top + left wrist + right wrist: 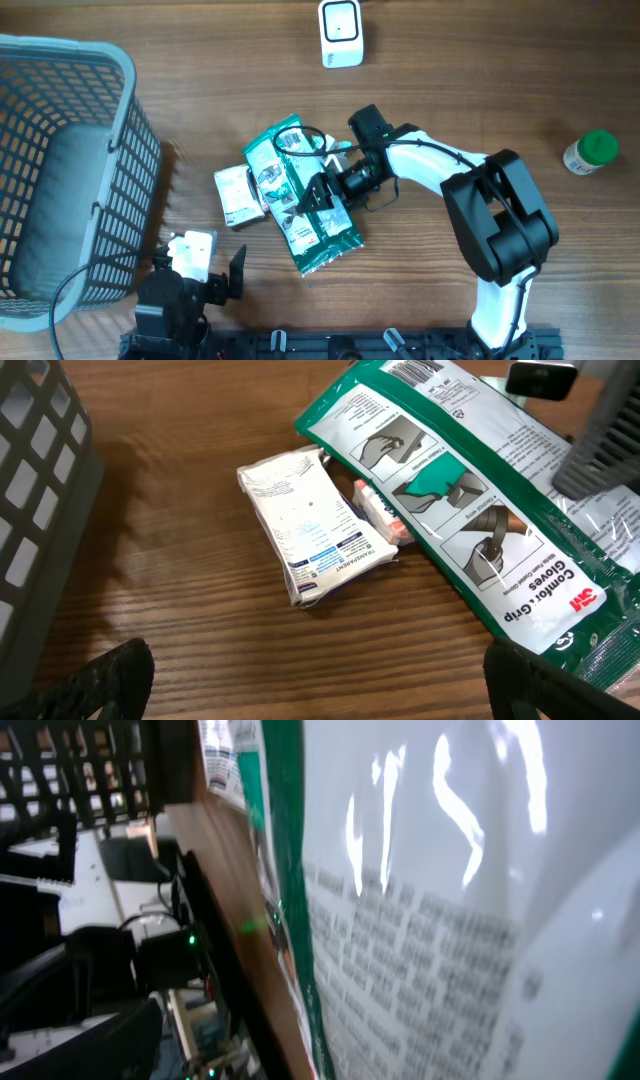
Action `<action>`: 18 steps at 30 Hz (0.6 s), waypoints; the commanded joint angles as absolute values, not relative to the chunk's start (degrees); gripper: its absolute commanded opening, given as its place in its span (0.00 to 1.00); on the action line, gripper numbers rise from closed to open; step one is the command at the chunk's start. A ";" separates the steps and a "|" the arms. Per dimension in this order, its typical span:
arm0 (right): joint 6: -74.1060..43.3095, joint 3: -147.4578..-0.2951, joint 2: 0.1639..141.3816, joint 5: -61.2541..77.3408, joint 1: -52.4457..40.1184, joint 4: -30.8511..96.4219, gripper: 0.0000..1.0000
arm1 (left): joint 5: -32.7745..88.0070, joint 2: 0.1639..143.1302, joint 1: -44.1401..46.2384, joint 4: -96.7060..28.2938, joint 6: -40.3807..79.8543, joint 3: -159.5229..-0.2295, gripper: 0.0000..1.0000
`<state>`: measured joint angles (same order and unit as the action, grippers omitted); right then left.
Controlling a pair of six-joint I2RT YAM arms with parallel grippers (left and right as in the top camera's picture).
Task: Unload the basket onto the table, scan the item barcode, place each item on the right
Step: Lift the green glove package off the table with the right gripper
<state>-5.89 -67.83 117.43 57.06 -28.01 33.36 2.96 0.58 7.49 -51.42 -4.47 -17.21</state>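
A green and white Comfort Grip glove pack lies flat on the wooden table, with a barcode on its far end. Its edge rests on a small white-and-red box. My right gripper lies low over the pack's middle with its fingers apart, holding nothing. The right wrist view shows the pack's printed back up close, and no fingers. My left gripper stands open near the table's front edge, short of the pack, with bare wood between its fingertips.
A small white packet lies just left of the glove pack. A white scanner stands at the back centre. A grey basket fills the left side. A green-capped bottle sits at far right.
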 commanded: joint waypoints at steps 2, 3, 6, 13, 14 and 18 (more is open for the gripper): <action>-10.92 -68.01 117.12 58.78 -29.50 28.60 0.68 | 3.62 0.49 7.27 -51.33 -5.56 -17.08 1.00; -10.92 -68.01 117.12 58.76 -30.06 28.27 0.39 | 3.62 0.49 7.27 -51.33 -5.56 -17.08 1.00; -9.21 -68.01 117.14 58.92 -31.03 26.33 0.04 | 3.62 0.49 7.27 -51.33 -5.56 -17.08 1.00; 8.88 -68.03 114.10 79.46 -28.97 32.58 0.05 | 3.62 0.49 7.27 -51.33 -5.56 -17.08 1.00; 12.29 -68.03 113.40 79.29 -28.91 35.62 0.05 | 3.62 0.51 7.27 -51.33 -5.56 -17.08 1.00; 25.65 -68.03 106.91 69.58 -28.45 50.50 0.05 | 3.62 0.49 7.27 -51.33 -5.56 -17.08 1.00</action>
<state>12.62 -67.77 112.71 73.49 -28.69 45.30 2.96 0.58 7.49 -51.44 -4.49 -17.21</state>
